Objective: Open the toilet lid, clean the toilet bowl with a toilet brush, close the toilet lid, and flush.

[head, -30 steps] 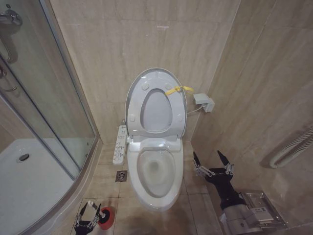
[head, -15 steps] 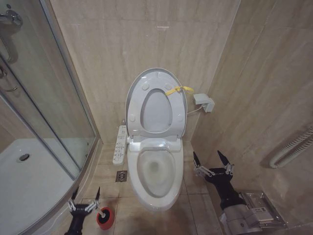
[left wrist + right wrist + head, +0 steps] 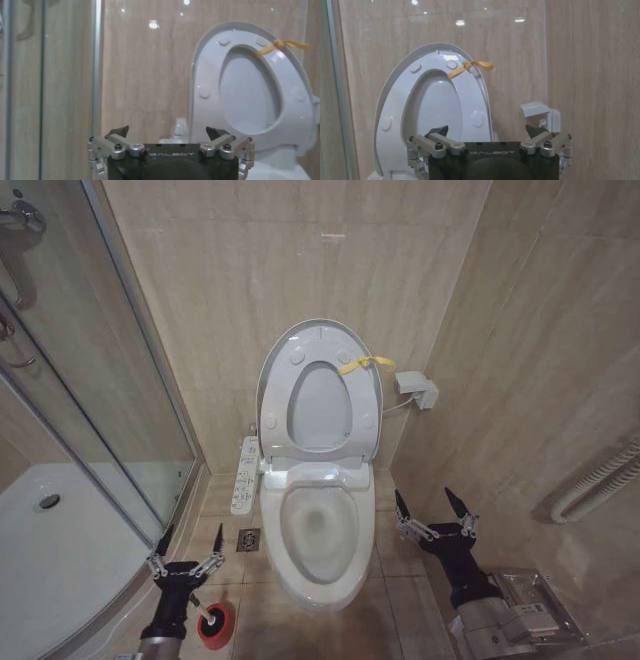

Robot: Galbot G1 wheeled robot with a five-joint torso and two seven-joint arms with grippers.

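Note:
The toilet lid (image 3: 320, 408) stands upright against the wall with the ring seat raised in front of it, and a yellow tag (image 3: 365, 364) hangs at its rim. Below it the toilet bowl (image 3: 320, 530) lies uncovered. The toilet brush (image 3: 206, 611) stands in a red holder cup (image 3: 216, 626) on the floor, left of the bowl. My left gripper (image 3: 191, 538) hovers open and empty just above and beyond the holder. My right gripper (image 3: 427, 502) is open and empty to the right of the bowl. The left wrist view has the left gripper (image 3: 167, 131) facing the lid (image 3: 245, 90). The right gripper (image 3: 487, 131) faces the lid (image 3: 442, 101) too.
A curved glass shower enclosure (image 3: 100, 380) closes off the left side. A floor drain (image 3: 248, 538) and a white control panel (image 3: 245, 475) lie left of the toilet. On the right wall are a small white box (image 3: 417, 388) and a ribbed hose (image 3: 600, 480). Tiled walls stand close.
My left gripper has lifted from the red holder and moved forward, now fully open and empty. The brush stays in its holder. The right arm has not moved.

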